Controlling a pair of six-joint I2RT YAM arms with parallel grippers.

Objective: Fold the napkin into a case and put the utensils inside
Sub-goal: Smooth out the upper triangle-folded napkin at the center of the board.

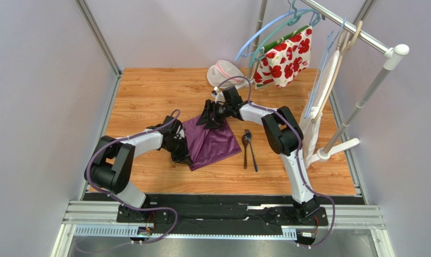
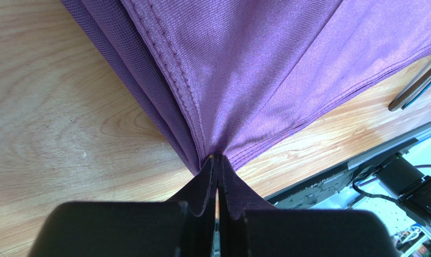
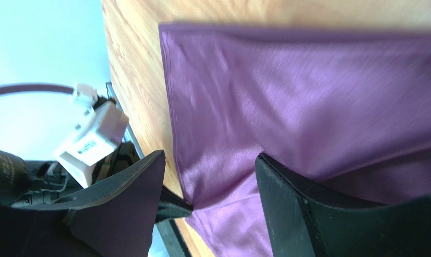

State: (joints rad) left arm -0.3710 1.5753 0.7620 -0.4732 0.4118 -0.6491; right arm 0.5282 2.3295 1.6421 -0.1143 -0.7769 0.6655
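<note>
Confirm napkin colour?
Plain dark purple napkin, slight sheen; clearest in the left wrist view.

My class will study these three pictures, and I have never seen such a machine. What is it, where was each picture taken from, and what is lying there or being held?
Two robot arms are bolted at the near edge of a wooden table. The wide picture looks down from above and behind them. The other two come from a camera on each wrist. A purple napkin lies on the table, with two dark utensils beside it, not touching it. The left gripper is shut, pinching the napkin. The right gripper is open at the napkin's far side. Further back are a mesh pouch and a hanging flowered cloth.
</note>
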